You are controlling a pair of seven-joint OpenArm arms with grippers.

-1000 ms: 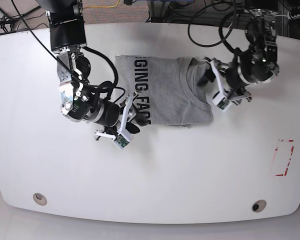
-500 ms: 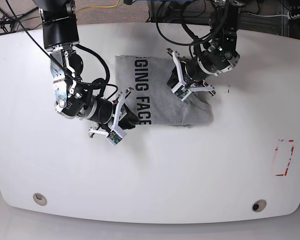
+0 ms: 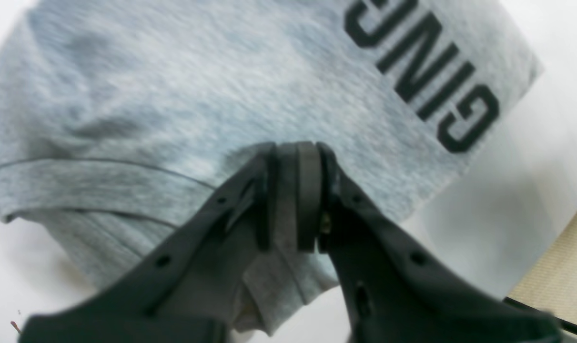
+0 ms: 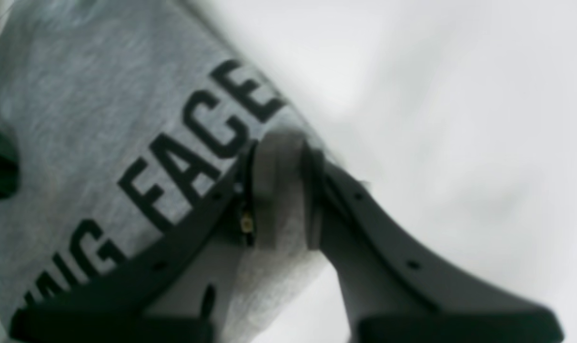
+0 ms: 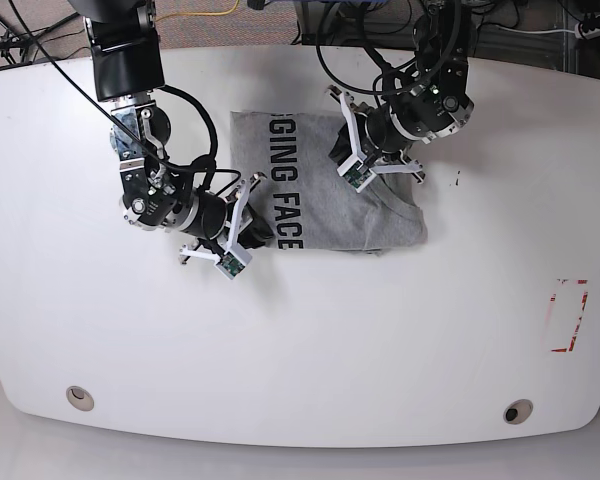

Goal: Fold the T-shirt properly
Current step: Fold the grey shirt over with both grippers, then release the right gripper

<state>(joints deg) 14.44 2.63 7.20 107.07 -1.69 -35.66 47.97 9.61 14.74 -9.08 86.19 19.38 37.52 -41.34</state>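
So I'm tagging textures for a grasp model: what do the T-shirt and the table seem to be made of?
T-shirt: soft knit, probably cotton jersey, matte. The wrist views show heathered grey flecks, a fuzzy surface, limp folds and flat black printed letters.
Table: hard, smooth white board, likely laminate or painted. It looks slightly glossy with soft reflections, so the exact material stays open.

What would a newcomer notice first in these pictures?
The grey T-shirt, partly folded, lies at the far middle of the white table, its black lettering showing. Both arms reach over it: the right gripper hovers above its edge beside the word FACE, while the left gripper is shut above its folded layers.
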